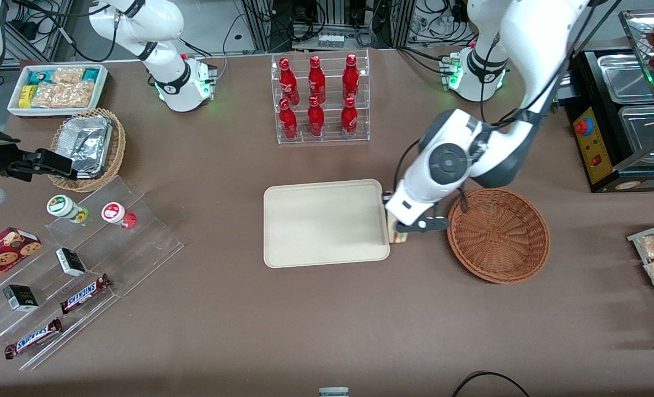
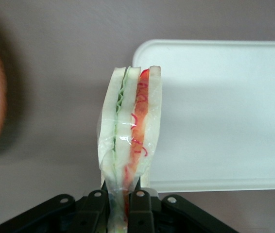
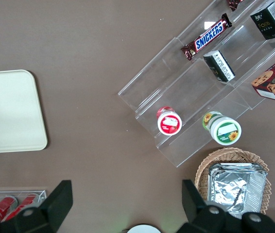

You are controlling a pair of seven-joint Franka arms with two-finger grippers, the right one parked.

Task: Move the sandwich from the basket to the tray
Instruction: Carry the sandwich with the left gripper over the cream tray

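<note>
Both jaws of gripper (image 2: 119, 204) tight on sandwich (image 2: 129, 131).

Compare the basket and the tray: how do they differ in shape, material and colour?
The basket is round, the tray rectangular with rounded corners. The basket is reddish-brown woven wicker, the tray smooth cream plastic. The basket is bowl-shaped, the tray flat with a low rim. Both are empty: the end effector, between them at the tray's edge, is shut on the sandwich.
</note>
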